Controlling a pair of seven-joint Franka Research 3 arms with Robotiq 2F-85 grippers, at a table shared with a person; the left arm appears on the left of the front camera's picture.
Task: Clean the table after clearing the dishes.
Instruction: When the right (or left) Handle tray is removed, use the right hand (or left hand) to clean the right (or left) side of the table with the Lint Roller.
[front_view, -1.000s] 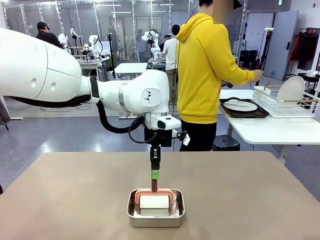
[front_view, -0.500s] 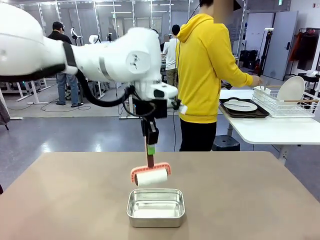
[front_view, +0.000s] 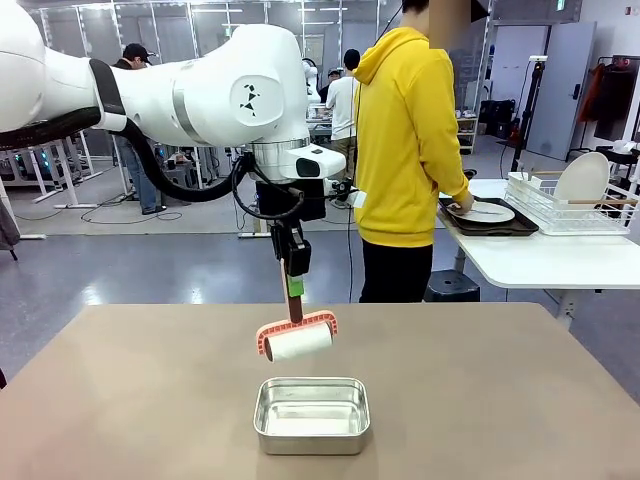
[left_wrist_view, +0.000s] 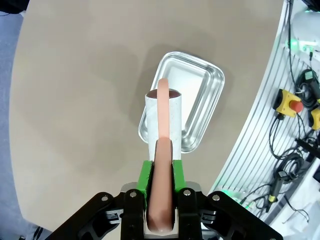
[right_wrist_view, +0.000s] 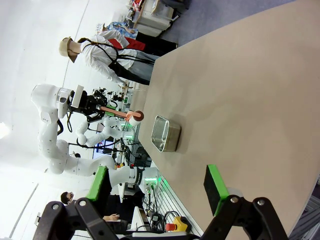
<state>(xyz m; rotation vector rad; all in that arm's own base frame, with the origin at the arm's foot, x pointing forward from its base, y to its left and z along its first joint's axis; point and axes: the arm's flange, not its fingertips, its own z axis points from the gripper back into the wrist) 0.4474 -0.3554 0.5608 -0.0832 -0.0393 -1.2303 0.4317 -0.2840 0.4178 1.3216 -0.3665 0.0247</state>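
Front view: the left arm reaches in from the left and hangs its gripper (front_view: 295, 285) over the table (front_view: 520, 400), fingers pointing down. The claw is pinched on the reddish handle of a lint roller (front_view: 298, 342). The roller's white roll hangs tilted in the air, above and just behind a steel pan (front_view: 311, 440) that sits on the table near the middle of its near edge. Beyond the far edge a person (front_view: 405, 140) in a yellow hoodie stands turned towards a white side table (front_view: 540, 262). One hand (front_view: 462, 206) rests at a white plate (front_view: 484, 211) lying on a dark tray (front_view: 500, 230) there. Beside the tray stands a wire rack (front_view: 560, 212) with a second plate (front_view: 582, 178) propped upright in it.

Left wrist view: the left gripper (left_wrist_view: 160, 175) has its green pads (left_wrist_view: 144, 175) pressed on either side of the roller handle. The roller (left_wrist_view: 152, 117) hangs over the near rim of the pan (left_wrist_view: 205, 80), clear of the table (left_wrist_view: 75, 100) below.

Right wrist view: the right gripper (right_wrist_view: 157, 185) has its claw spread wide, green pads (right_wrist_view: 215, 187) well apart, with nothing between them. It hovers over the table (right_wrist_view: 240, 90). Farther off sit the pan (right_wrist_view: 165, 134) and, above it, the roller (right_wrist_view: 135, 116) in the other arm's grip.
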